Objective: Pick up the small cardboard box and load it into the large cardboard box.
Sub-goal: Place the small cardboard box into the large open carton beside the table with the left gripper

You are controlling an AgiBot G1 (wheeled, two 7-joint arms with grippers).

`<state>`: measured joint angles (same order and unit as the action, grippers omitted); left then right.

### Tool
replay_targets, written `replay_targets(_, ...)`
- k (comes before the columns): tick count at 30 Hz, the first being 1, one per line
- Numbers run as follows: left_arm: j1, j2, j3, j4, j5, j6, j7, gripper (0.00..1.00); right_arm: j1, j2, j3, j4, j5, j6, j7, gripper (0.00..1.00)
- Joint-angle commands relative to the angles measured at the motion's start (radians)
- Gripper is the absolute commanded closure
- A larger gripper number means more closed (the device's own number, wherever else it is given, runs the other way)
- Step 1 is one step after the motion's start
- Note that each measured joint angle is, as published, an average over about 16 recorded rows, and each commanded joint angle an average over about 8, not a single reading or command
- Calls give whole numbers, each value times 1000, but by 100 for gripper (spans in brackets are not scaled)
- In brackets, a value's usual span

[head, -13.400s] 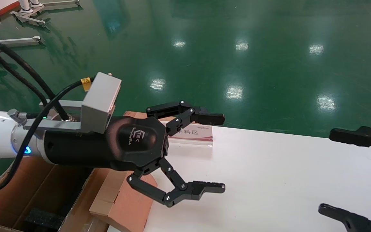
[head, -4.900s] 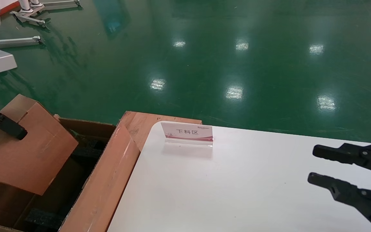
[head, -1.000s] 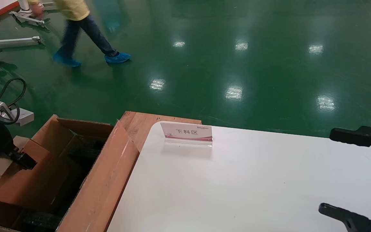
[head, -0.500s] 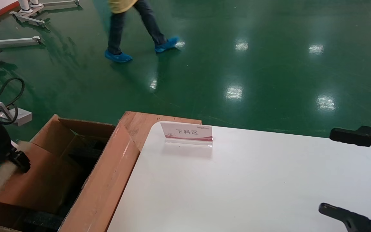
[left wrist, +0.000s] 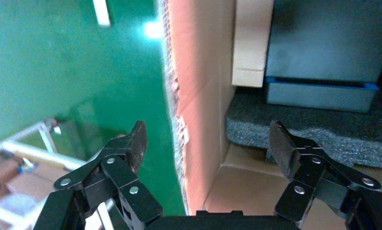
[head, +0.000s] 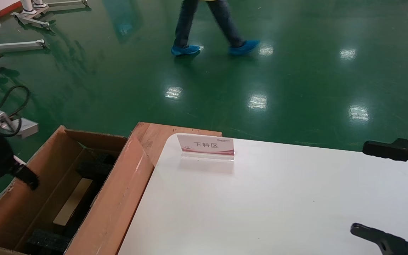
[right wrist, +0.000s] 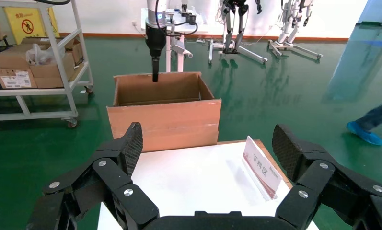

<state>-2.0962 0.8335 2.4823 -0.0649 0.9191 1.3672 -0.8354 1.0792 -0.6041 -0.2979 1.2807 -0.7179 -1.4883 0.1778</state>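
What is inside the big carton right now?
Inside the big carton lie black foam blocks and a pale tan cardboard piece, probably the small box. The near wall hides the rest. The left pincer hangs open over its outer wall.

Small cardboard box (head: 72, 202) inside large cardboard box (head: 117, 198), left of table (head: 278, 205).

The large box (head: 115, 198) is matt corrugated cardboard with rough black foam (left wrist: 304, 127) inside; the floor (head: 296, 78) is glossy, the table (head: 260, 205) probably smooth.
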Motion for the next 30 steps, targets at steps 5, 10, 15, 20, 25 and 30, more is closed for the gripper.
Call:
replay_targets(5, -95, 22, -35, -39, -44, 9, 76, 0, 0, 0, 0, 0, 0, 0, 0, 0)
replay_targets(10, -196, 21, -76, -125, -100, 60, 129, 0, 0, 0, -1, 0, 0, 0, 0, 0)
replay_targets(15, -270, -11, -121, -252, -164, 114, 163, 0, 0, 0, -1, -1, 0, 0, -1, 0)
replay_targets(20, -308, -42, -155, -368, -206, 97, 195, 0, 0, 0, -1, -1, 0, 0, -1, 0)
replay_targets(25, -319, -52, -173, -423, -218, 80, 209, 0, 0, 0, -1, -1, 0, 0, -1, 0)
replay_targets(30, -274, -60, -246, -458, -219, 76, 224, 0, 0, 0, -1, -1, 0, 0, -1, 0)
